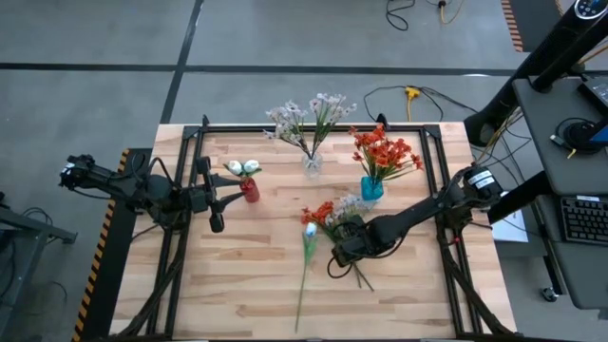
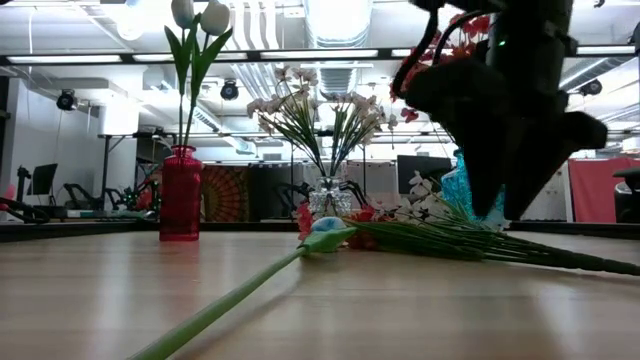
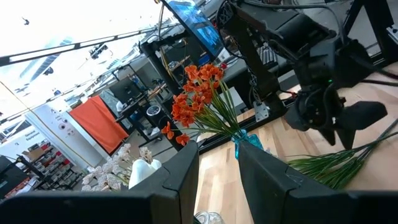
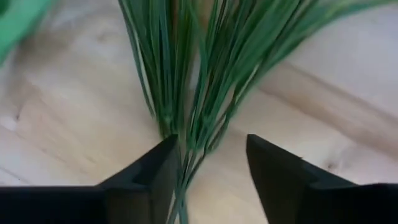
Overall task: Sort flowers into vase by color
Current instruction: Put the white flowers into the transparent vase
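Vases: three, standing across the far half of the counter (image 1: pixel 237 285).
- Red vase (image 1: pixel 249 190), leftmost, holds two white tulip buds (image 1: pixel 241 167). The left pincer (image 1: pixel 217 201) hovers well above its level, fingers parted, gripping nothing.
- Clear vase (image 1: pixel 312 164), middle, holds the pale pink-white sprays (image 1: pixel 309 116).
- Blue vase (image 1: pixel 371 188), rightmost, holds the orange-red blooms (image 1: pixel 384 152).

Loose flowers: one single tulip stem (image 1: pixel 306 271) lying flat, bud toward the vases, stalk running to the near edge; beside it on the right a bundle of stems (image 1: pixel 332 217) with orange and pale heads, flat on the boards.

Right pincer (image 4: pixel 208 168): low over the bundle's stalks, fingers spread astride them, not closed.

Open room: bare wood along the near edge and the left near corner.

Surface: light wooden planks in a black frame. Beyond: grey floor, cables, a desk (image 1: pixel 570 152) to the right.
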Motion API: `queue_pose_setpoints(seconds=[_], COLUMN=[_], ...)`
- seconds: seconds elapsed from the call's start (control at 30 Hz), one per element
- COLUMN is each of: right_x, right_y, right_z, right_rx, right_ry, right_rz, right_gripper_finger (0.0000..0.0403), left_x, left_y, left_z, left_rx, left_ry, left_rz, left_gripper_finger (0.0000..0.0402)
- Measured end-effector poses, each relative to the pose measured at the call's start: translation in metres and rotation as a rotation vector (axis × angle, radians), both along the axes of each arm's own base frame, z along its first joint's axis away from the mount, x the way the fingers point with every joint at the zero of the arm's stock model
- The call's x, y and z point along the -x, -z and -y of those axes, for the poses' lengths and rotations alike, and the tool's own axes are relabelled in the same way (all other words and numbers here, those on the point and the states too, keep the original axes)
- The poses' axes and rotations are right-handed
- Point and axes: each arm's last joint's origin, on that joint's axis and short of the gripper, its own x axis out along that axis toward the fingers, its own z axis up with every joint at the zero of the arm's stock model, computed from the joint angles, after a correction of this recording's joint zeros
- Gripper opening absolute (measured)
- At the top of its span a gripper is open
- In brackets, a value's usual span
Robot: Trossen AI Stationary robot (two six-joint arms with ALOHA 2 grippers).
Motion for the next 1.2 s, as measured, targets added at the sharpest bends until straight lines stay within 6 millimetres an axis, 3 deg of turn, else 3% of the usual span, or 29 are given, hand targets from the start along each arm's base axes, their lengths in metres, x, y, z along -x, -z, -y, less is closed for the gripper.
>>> queue_pose_setpoints(seconds=[0.2,0.4,0.93,1.2], right_x=[-0.004,-0.002,-0.001,0.001], right_y=[0.009,0.022,0.022,0.013], right_z=[0.008,0.010,0.010,0.011], right_rx=[0.014,0.003,-0.001,-0.013], right_ry=[-0.014,-0.013,-0.011,-0.011], right_rz=[0.001,0.033,0.037,0.062], right_gripper_finger=[0.0230,0.0231,0.0100,0.0058], left_x=[0.000,0.000,0.000,0.000], left_y=[0.000,0.000,0.000,0.000], left_z=[0.000,0.000,0.000,0.000], left_rx=[0.000,0.000,0.000,0.002], left_ry=[0.000,0.000,0.000,0.000], left_rz=[0.000,-0.001,-0.001,0.004], left_gripper_finger=[0.0097,0.0097,0.0097,0.0097])
